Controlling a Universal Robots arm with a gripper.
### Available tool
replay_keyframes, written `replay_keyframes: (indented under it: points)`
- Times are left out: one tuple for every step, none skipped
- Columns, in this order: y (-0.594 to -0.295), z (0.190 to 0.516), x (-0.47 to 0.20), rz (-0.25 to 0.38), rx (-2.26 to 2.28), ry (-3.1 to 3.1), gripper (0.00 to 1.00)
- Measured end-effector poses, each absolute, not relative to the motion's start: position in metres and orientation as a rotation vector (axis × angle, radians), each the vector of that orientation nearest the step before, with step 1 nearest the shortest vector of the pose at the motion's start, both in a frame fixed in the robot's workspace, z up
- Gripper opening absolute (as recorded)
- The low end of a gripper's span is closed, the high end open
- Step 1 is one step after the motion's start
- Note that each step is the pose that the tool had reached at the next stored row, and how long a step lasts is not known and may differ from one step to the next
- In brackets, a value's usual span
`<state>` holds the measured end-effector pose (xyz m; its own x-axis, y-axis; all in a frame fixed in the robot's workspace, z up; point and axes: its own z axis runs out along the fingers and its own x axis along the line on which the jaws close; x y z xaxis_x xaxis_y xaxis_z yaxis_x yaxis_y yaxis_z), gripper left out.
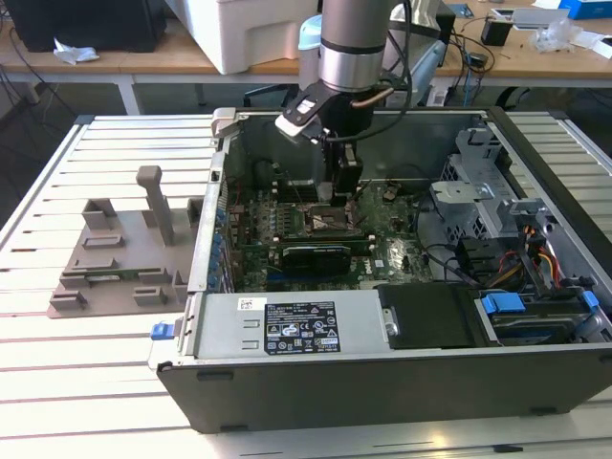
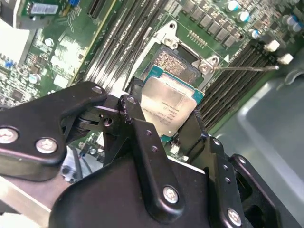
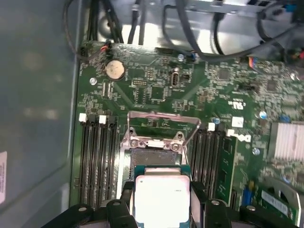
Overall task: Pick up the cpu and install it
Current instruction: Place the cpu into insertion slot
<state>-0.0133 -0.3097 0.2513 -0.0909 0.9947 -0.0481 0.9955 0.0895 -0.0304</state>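
Observation:
The cpu (image 2: 168, 107), a flat square chip with a shiny silver top and green rim, sits between my gripper's (image 2: 164, 118) black fingers (image 2: 130, 109), which are shut on its two edges. It hangs just over the open socket (image 2: 176, 64) on the green motherboard, covering part of it. I cannot tell whether it touches the socket. In the first wrist view the cpu (image 3: 161, 197) lies in the gripper (image 3: 162, 204), beside the socket (image 3: 152, 156) with its metal load frame (image 3: 164, 116) swung back. In the exterior view the gripper (image 1: 339, 191) reaches down inside the computer case above the socket (image 1: 330, 220).
The open case wall (image 1: 382, 382) surrounds the board. A black expansion card (image 1: 316, 256) lies near the socket, memory slots (image 3: 97, 156) flank it, and a drive cage (image 1: 478, 191) with cables stands on the exterior view's right. A grey block with posts (image 1: 124, 249) sits outside the case.

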Motion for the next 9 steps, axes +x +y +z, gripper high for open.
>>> replay_keyframes:
  points:
    - [-0.309, 0.249, -0.013, -0.086, 2.109, 2.307, 0.55]
    - [-0.309, 0.246, -0.013, -0.086, 2.127, 2.290, 0.55]
    - [-0.309, 0.244, -0.013, -0.086, 2.142, 2.277, 0.55]
    - [-0.309, 0.242, -0.013, -0.086, 2.152, 2.268, 0.55]
    - [-0.308, 0.240, -0.013, -0.086, 2.163, 2.258, 0.55]
    - [-0.308, 0.239, -0.013, -0.086, 2.167, 2.254, 0.55]
    - [-0.308, 0.235, -0.013, -0.087, 2.167, 2.254, 0.55]
    - [-0.308, 0.230, -0.013, -0.086, 2.168, 2.253, 0.55]
    - [-0.308, 0.227, -0.013, -0.087, 2.168, 2.253, 0.55]
